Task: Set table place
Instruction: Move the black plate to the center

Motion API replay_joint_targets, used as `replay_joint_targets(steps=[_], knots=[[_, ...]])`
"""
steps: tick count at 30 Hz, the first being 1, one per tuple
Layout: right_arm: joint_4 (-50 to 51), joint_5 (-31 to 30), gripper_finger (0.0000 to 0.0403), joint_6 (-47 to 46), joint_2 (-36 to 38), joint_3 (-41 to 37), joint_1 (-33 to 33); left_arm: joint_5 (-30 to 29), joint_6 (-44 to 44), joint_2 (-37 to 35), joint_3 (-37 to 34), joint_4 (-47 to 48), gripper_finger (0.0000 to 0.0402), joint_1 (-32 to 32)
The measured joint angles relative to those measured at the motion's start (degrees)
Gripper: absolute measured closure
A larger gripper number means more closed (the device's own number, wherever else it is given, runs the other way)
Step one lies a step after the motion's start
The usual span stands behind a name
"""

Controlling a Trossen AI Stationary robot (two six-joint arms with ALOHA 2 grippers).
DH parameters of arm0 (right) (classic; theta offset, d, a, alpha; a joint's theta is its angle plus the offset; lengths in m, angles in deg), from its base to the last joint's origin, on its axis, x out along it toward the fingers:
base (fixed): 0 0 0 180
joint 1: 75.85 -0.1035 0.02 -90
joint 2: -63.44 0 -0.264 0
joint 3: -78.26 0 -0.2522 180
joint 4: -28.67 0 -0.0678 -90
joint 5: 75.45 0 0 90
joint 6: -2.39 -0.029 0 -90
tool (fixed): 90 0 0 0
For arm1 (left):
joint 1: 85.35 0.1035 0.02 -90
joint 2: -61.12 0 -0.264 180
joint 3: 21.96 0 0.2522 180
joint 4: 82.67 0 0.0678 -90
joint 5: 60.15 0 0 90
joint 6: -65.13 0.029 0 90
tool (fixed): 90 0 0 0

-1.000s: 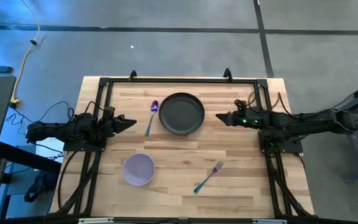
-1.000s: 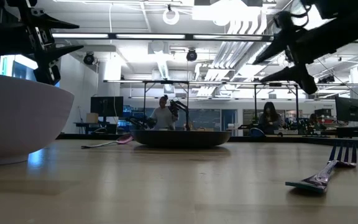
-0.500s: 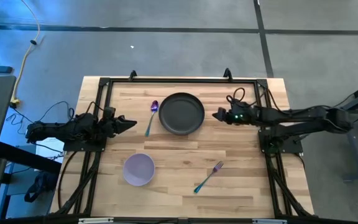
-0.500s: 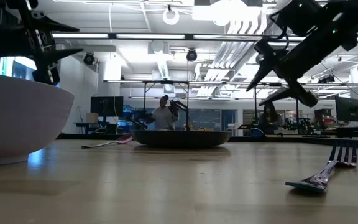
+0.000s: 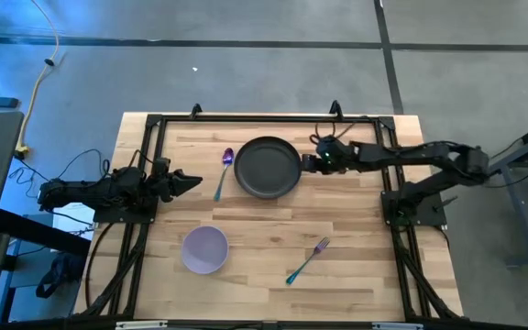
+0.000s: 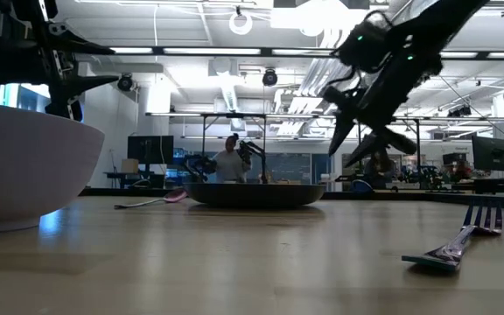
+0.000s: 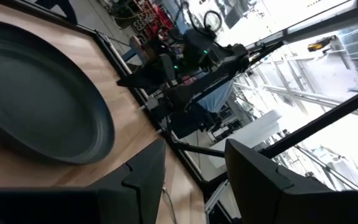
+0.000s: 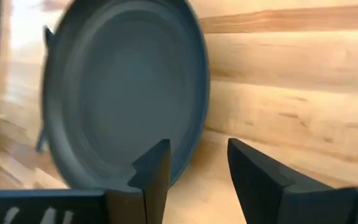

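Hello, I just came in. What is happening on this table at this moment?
A two-armed robot is setting a table place. The right gripper hangs open at the edge of the dark plate, holding nothing. The left gripper waits, open, at the table's left side. The spoon lies just left of the plate. The bowl and the fork lie apart nearer the front edge.

Grey plate [image 5: 268,167] beside spoon [image 5: 224,171] far back; lavender bowl [image 5: 204,249] and fork [image 5: 307,260] nearer.
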Motion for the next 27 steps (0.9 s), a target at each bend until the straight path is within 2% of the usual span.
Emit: replay_joint_targets(steps=[6,12,27], knots=[[-0.9,3.5,0.0245,2.8,-6.2,3.9,2.2,0.0,0.0,0.0,0.0,0.0,0.0245,0.0],[-0.6,6.3,0.0240,3.2,-10.1,4.6,3.7,0.0,0.0,0.0,0.0,0.0,0.0245,0.0],[-1.8,6.7,0.0240,5.0,-10.5,4.6,4.8,-1.1,0.2,0.0,0.0,0.1,0.0245,0.0]])
